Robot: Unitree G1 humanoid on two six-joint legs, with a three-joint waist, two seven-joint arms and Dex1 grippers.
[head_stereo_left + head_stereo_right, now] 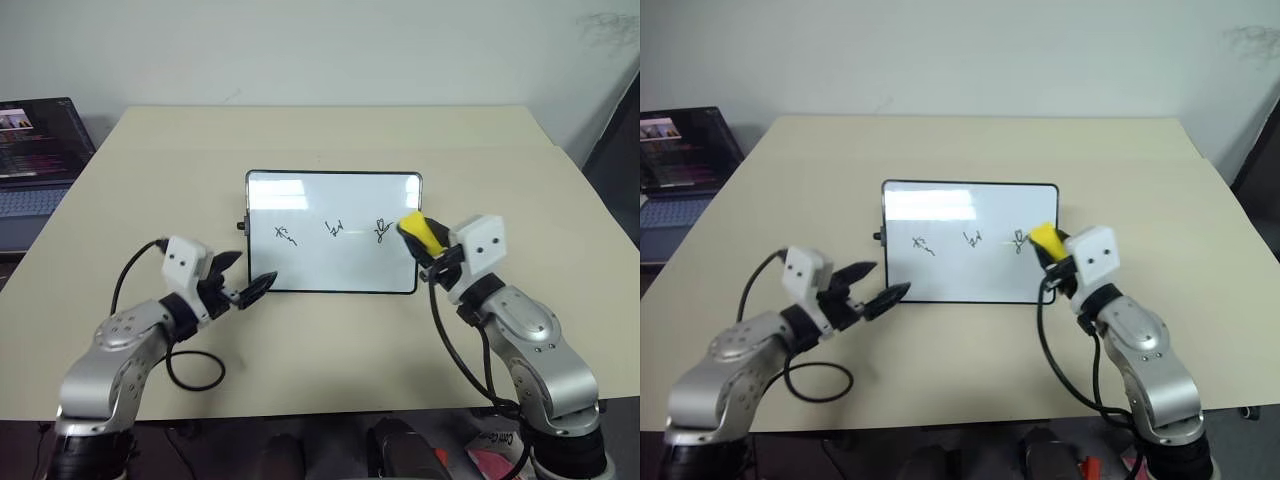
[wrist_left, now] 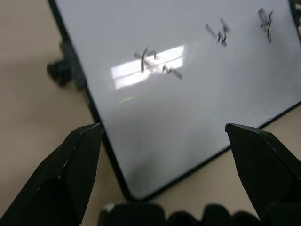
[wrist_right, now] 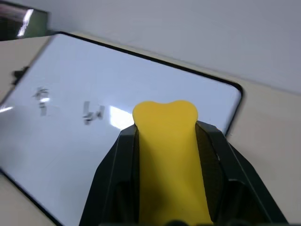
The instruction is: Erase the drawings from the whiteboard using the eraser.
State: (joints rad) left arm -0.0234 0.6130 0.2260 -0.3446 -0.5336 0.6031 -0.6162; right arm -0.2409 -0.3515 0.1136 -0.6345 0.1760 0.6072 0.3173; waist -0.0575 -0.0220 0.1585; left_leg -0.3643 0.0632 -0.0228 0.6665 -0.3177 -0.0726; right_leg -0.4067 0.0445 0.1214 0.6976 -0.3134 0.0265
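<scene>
The right gripper [image 1: 424, 243] pinches the yellow eraser [image 1: 420, 232] just over the right edge of the whiteboard [image 1: 332, 205], which lies flat mid-table [image 1: 330, 135], beside the rightmost of the 3 drawings [image 1: 332, 231]. The left gripper [image 1: 247, 278] is spread with nothing in it, its tips at the board's near-left corner. The board looks unpinned, so a hard or skewed wipe could push it across the table or smear the marks, and the squeezed eraser may twist in the jaws.
</scene>
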